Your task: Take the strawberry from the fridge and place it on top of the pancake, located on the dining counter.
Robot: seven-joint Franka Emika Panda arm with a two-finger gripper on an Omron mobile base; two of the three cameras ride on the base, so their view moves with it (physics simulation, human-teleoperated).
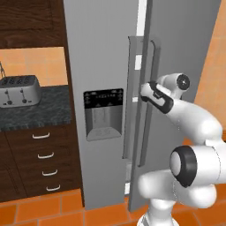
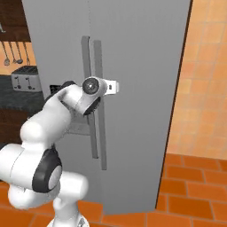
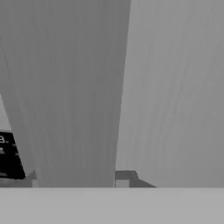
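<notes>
Slippage is the main worry: the gripper (image 2: 116,87) is pressing in at the right-hand door handle (image 1: 150,101) of the fridge (image 1: 106,88), and if the jaws are not seated squarely around that thin bar, a pull could strip them off it and leave the door barely moved. The door itself is already standing slightly ajar — a pale strip of interior is showing between the two doors in the left base view — so a pull along the wrong line could also nudge it back shut or twist the wrist against the hinge swing. A third risk is the elbow: the arm is folding tightly in front of the base, and swinging the door wide may be bringing it onto the arm's own links.

Whether the jaws are apart or clamped on the handle I cannot tell; the wrist is hiding them in both base views, and the hand view is giving little more than grey door panels and a corner of the dispenser panel (image 1: 103,114).

The arm is rising from the base, bending sharply at the elbow and reaching forward with the hand roughly level at mid-handle height.

The strawberry is presumably inside the fridge — nothing of it is visible yet.
</notes>
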